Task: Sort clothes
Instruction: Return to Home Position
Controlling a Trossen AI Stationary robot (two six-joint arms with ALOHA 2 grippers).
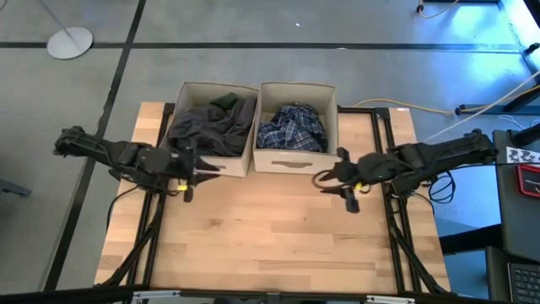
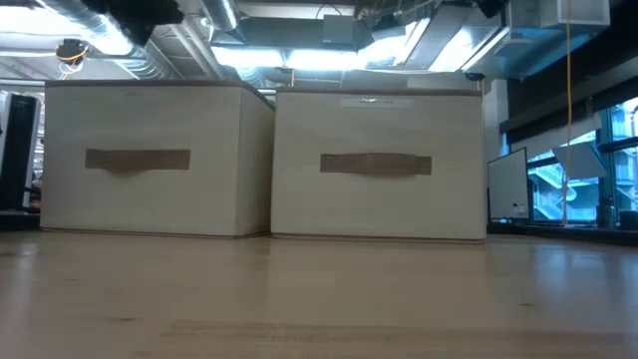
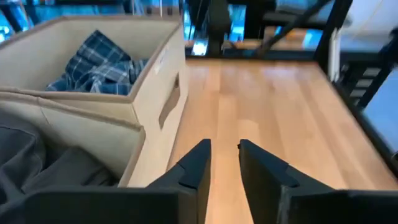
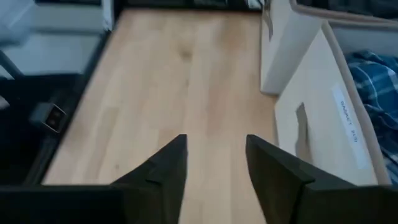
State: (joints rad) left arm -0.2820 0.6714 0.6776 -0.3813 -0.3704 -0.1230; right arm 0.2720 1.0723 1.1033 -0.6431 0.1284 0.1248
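Observation:
Two beige fabric boxes stand side by side at the table's far edge. The left box (image 1: 181, 105) holds a dark grey garment (image 1: 207, 127) with a dark green garment (image 1: 225, 100) at its far side. The right box (image 1: 333, 118) holds the blue-and-white plaid garment (image 1: 293, 127), which also shows in the left wrist view (image 3: 93, 62). The white garment is out of view. My left gripper (image 1: 215, 168) hovers nearly closed in front of the left box. My right gripper (image 1: 321, 179) hovers open in front of the right box. Both are empty.
The bare wooden tabletop (image 1: 270, 236) spreads in front of the boxes. In the low view the two box fronts (image 2: 150, 160) (image 2: 377, 165) with their handle strips fill the far side. Dark frame rails (image 1: 384, 143) run along the table's sides.

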